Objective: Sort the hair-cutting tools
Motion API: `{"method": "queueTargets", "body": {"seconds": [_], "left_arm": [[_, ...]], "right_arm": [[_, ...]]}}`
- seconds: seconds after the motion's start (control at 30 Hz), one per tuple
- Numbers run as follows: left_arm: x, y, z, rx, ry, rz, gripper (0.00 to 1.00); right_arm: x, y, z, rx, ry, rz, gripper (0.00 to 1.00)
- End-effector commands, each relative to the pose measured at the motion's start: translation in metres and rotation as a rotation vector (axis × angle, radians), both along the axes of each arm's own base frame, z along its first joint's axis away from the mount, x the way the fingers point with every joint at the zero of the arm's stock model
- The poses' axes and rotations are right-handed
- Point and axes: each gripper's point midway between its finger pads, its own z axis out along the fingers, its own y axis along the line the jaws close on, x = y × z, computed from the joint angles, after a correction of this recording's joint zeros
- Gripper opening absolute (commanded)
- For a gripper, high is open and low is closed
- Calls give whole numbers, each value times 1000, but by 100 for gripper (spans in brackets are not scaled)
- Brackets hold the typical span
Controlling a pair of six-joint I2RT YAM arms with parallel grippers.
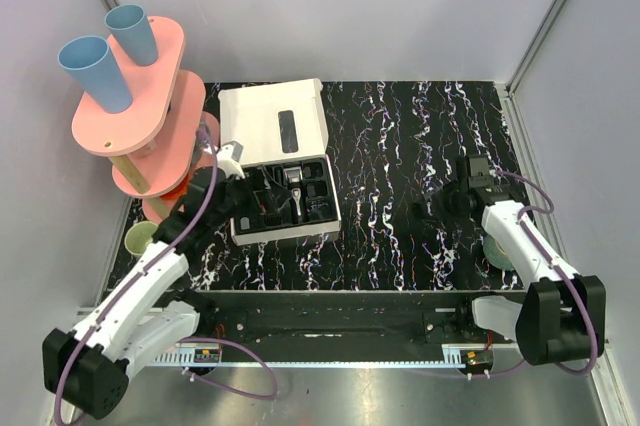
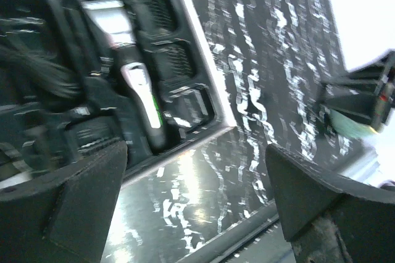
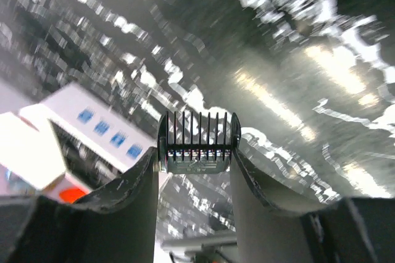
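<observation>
Nearest the bases, the right jaws pinch a black comb attachment point(image 3: 199, 144) by its two sides, teeth pointing away from the wrist. It seems to hang just above the right half of the bench point(image 1: 400, 146), near the pale green bowl point(image 1: 497, 252). The grip looks square and central, so the step in hand is probably carrying this piece across to the box. That calls for a level wrist and a slow swing, since smooth plastic could twist in so narrow a hold. Further in, the left jaws stand wide and hold nothing, hovering over the left part of the black moulded tray point(image 1: 322, 208). There they could block the approach, so drawing that arm aside first would be wise. In the tray the slim clipper point(image 2: 143, 93) lies in its middle slot. The ribbed pockets just beside it may suit the comb, though blur hides whether they are filled. Beyond lies the white lid point(image 1: 265, 121).
</observation>
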Motion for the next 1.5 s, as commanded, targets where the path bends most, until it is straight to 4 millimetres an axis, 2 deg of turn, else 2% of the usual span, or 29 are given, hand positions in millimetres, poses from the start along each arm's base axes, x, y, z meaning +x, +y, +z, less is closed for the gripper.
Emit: {"method": "queueTargets", "body": {"seconds": [0.0, 0.07, 0.13, 0.17, 0.23, 0.27, 0.3, 0.33, 0.37, 0.4, 0.43, 0.47, 0.5, 0.57, 0.6, 0.67, 0.7, 0.9, 1.23, 1.33, 1.37, 1.47], "left_arm": [[-6, -66, 45, -261, -161, -228, 99], [-13, -88, 54, -286, -208, -283, 99], [-11, -103, 51, -274, -216, -298, 99], [-15, -116, 60, -289, -237, -327, 99], [-13, -132, 54, -291, -220, -343, 99], [-16, -145, 65, -319, -248, -375, 98], [-14, -154, 57, -316, -228, -384, 97], [-13, -161, 58, -326, -228, -388, 95], [-14, -171, 70, -354, -261, -405, 90], [-11, -180, 64, -351, -248, -411, 89], [-9, -187, 65, -355, -256, -415, 86], [-11, -198, 77, -374, -279, -434, 82], [-7, -205, 68, -358, -266, -434, 79], [-6, -219, 76, -347, -299, -442, 76], [-2, -224, 69, -327, -299, -435, 75], [1, -234, 72, -299, -318, -438, 74], [4, -238, 65, -282, -310, -433, 73], [13, -251, 63, -257, -329, -419, 67], [15, -257, 59, -227, -335, -386, 39], [14, -259, 57, -224, -330, -392, 29], [18, -257, 55, -213, -332, -365, 22], [20, -257, 52, -201, -323, -354, 15]], "right_arm": [[21, 43, 56, 109, -171, 115, 15], [22, 54, 67, 134, -199, 144, 15], [21, 67, 79, 170, -224, 182, 15], [22, 72, 85, 184, -242, 199, 15], [21, 81, 96, 211, -267, 224, 15], [23, 84, 102, 224, -289, 236, 15], [23, 88, 109, 238, -305, 251, 15], [22, 91, 111, 240, -309, 264, 15], [23, 93, 115, 243, -326, 275, 15], [24, 96, 121, 252, -338, 290, 15], [22, 97, 123, 254, -343, 300, 15], [21, 99, 125, 261, -347, 309, 14], [21, 100, 129, 270, -355, 315, 15], [19, 101, 135, 279, -370, 323, 15], [18, 102, 137, 286, -374, 328, 15], [16, 103, 142, 301, -380, 322, 15], [15, 104, 146, 311, -385, 328, 15], [12, 107, 157, 338, -401, 333, 15], [12, 106, 160, 345, -403, 321, 16], [12, 106, 159, 348, -401, 316, 17], [12, 106, 159, 349, -399, 314, 17], [11, 106, 160, 352, -402, 309, 19]]}}
